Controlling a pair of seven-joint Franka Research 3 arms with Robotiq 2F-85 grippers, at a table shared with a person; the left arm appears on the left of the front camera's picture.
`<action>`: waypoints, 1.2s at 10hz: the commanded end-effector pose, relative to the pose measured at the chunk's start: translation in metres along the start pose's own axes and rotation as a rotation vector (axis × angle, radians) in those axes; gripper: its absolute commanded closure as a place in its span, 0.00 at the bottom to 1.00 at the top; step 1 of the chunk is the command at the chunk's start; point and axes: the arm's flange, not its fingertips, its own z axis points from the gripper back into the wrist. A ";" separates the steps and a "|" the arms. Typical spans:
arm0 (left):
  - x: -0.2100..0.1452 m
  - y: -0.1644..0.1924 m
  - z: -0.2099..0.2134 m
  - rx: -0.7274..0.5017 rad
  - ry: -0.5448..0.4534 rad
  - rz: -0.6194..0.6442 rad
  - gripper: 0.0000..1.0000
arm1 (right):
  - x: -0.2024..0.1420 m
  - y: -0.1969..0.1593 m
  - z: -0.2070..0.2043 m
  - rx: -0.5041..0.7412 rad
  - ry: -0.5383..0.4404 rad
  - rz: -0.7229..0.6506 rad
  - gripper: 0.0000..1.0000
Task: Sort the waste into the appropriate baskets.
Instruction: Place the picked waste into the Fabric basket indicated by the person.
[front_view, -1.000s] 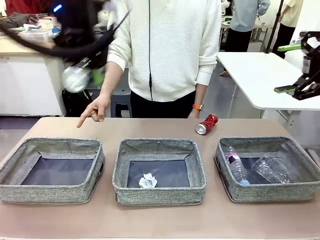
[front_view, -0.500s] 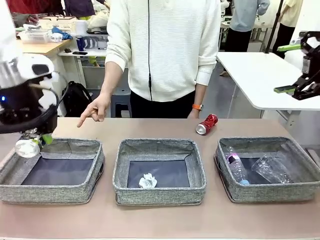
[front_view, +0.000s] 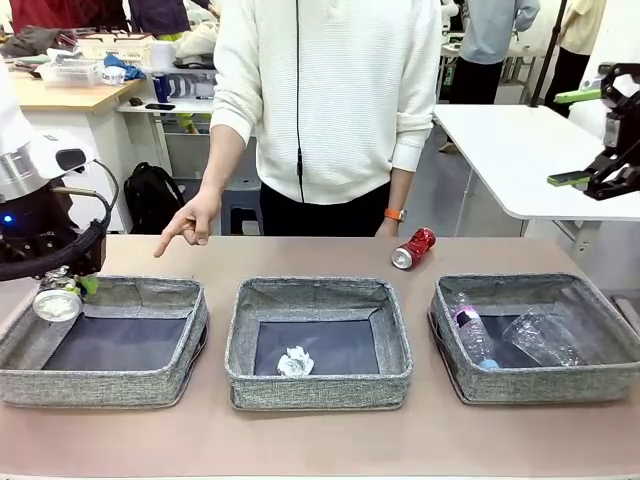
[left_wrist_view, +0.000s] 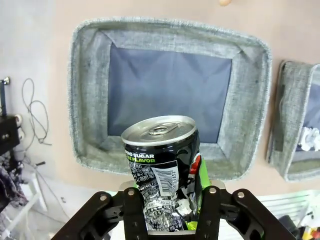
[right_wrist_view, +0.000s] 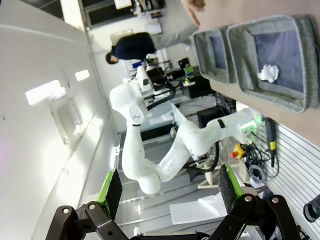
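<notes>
My left gripper (front_view: 58, 296) is shut on a dented black-and-silver drink can (front_view: 56, 302), just above the far left corner of the left basket (front_view: 110, 385). In the left wrist view the can (left_wrist_view: 162, 170) stands upright between the fingers, over the near wall of this basket (left_wrist_view: 90, 90). A crumpled paper ball (front_view: 296, 362) lies in the middle basket (front_view: 318, 388). The right basket (front_view: 540, 385) holds a clear bottle (front_view: 470, 335) and a clear cup (front_view: 540, 340). A red can (front_view: 413, 248) lies on the table behind it. My right gripper (front_view: 585, 140) hangs open, high at the right.
A person stands at the far side. One hand (front_view: 188, 222) points down, above the table behind the left basket. A white table (front_view: 520, 150) stands at the back right. In the right wrist view, open green pads (right_wrist_view: 111, 192) frame a far robot and the baskets (right_wrist_view: 265, 55).
My left arm swept down from high up at the left with the can and now holds it low over the left basket's corner. My right arm and the person's hand stayed put.
</notes>
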 end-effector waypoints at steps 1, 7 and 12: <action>0.008 -0.012 0.002 0.006 -0.010 -0.008 0.57 | 0.000 0.001 0.002 0.000 0.009 0.019 0.00; 0.017 -0.025 0.010 0.002 -0.063 -0.005 0.00 | 0.000 0.001 0.002 0.000 0.009 0.019 0.00; 0.012 -0.028 0.032 -0.174 0.037 -0.080 0.00 | 0.000 0.001 0.002 0.000 0.009 0.019 0.00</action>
